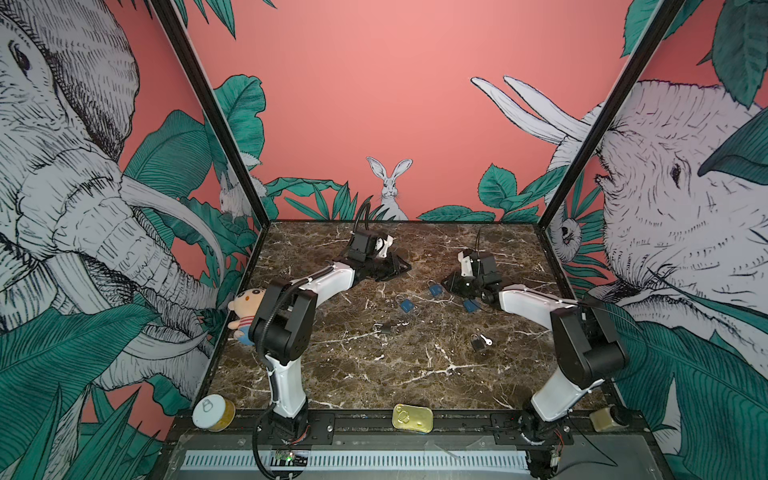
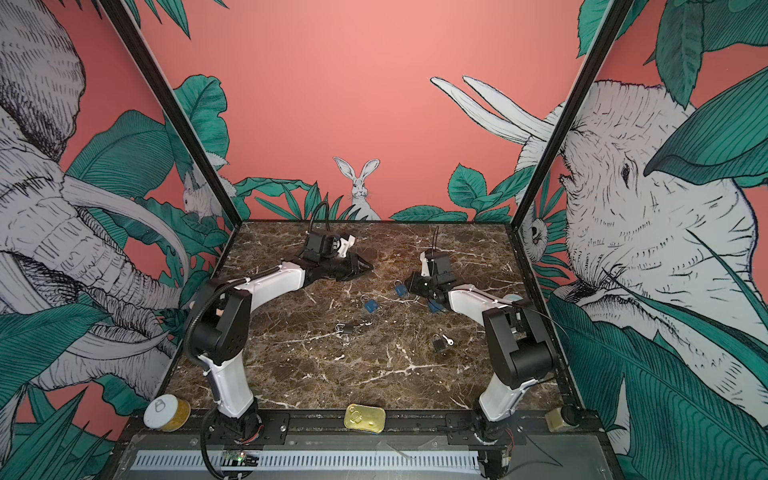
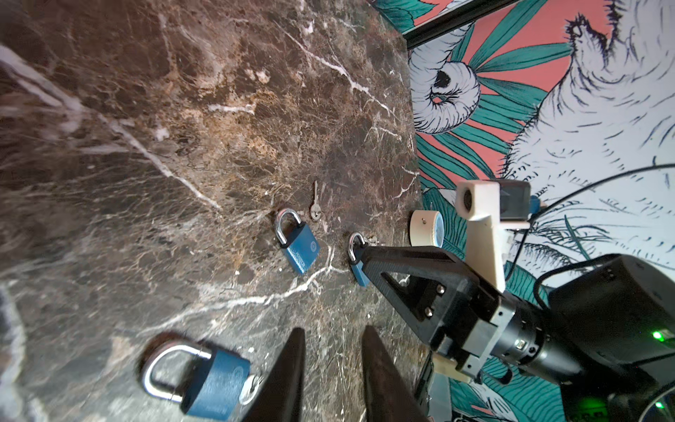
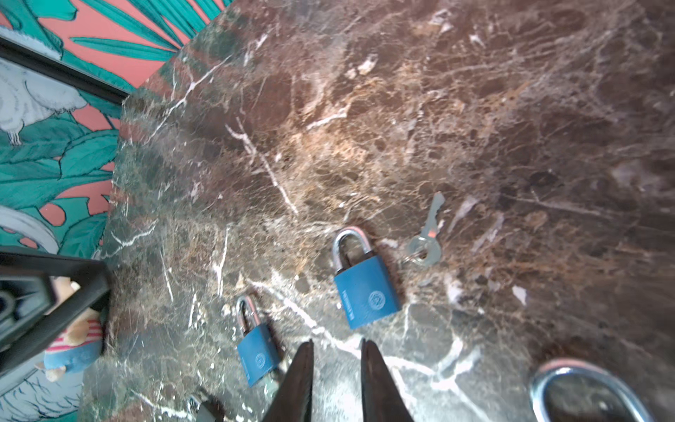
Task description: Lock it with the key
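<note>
Three blue padlocks lie on the marble table [image 1: 374, 374] between my grippers. The nearest to my left gripper [image 3: 334, 336] is a padlock [image 3: 204, 380] with a key in its base. The middle padlock [image 4: 365, 288] has a loose silver key [image 4: 427, 237] beside its shackle. The third padlock [image 3: 356, 263] is partly hidden behind my right gripper [image 4: 336, 343]. Both grippers hover low over the table, open, with only bare marble between their fingers. In both top views the left gripper [image 1: 405, 266] and right gripper [image 1: 444, 282] point toward each other.
Two dark padlocks [image 1: 386, 328] [image 1: 478, 343] lie nearer the front, one with a white-headed key. A plush doll [image 1: 245, 311] leans at the left wall. A tape roll [image 3: 427, 228] sits at the right wall. A white-lidded jar [image 1: 212, 411] and a gold tin [image 1: 412, 417] stand on the front rail.
</note>
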Robot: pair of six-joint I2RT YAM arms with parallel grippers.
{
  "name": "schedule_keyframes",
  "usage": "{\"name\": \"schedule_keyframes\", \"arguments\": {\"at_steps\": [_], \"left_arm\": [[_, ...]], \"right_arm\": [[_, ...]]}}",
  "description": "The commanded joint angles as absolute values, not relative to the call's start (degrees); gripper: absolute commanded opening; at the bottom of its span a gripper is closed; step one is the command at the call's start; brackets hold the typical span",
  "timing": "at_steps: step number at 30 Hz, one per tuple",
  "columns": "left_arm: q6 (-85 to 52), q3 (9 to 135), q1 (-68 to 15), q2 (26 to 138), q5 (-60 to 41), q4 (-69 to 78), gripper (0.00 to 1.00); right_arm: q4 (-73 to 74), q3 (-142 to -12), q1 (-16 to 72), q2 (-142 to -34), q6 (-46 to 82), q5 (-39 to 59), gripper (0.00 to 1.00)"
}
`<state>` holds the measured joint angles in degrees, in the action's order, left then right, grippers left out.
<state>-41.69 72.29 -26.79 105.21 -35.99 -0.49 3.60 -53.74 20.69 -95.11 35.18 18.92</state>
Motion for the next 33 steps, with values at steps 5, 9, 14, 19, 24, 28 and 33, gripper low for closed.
{"name": "schedule_keyframes", "arguments": {"at_steps": [5,9,14,19,24,28,33], "left_arm": [[-34.29,62.26,-26.17,92.19,-28.12,-7.66,0.29],[-33.44,56.16,-25.48,85.68,-25.14,-9.05,0.3],[-35.95,48.33,-22.76,79.95,-24.49,-5.41,0.3],[-39.44,44.27,-20.61,77.39,-25.84,-1.41,0.3],[-37.38,44.21,-18.88,73.85,-25.79,-4.76,0.3],[-38.34,42.51,-17.04,72.31,-25.55,-3.19,0.3],[-39.6,42.03,-15.73,73.49,-27.29,-1.27,0.3]], "right_arm": [[-5.07,-54.32,31.3,-90.03,27.02,8.68,0.24],[-5.9,-54.0,35.9,-89.34,25.08,6.69,0.25],[-8.52,-55.82,40.51,-90.07,20.23,2.69,0.3],[-9.43,-59.45,41.9,-95.1,16.44,1.59,0.39],[-11.31,-64.54,43.51,-100.99,13.28,-0.47,0.43],[-12.54,-68.18,43.91,-105.21,12.01,-1.98,0.44],[-15.5,-72.81,44.63,-109.66,9.42,-2.64,0.47]]}}
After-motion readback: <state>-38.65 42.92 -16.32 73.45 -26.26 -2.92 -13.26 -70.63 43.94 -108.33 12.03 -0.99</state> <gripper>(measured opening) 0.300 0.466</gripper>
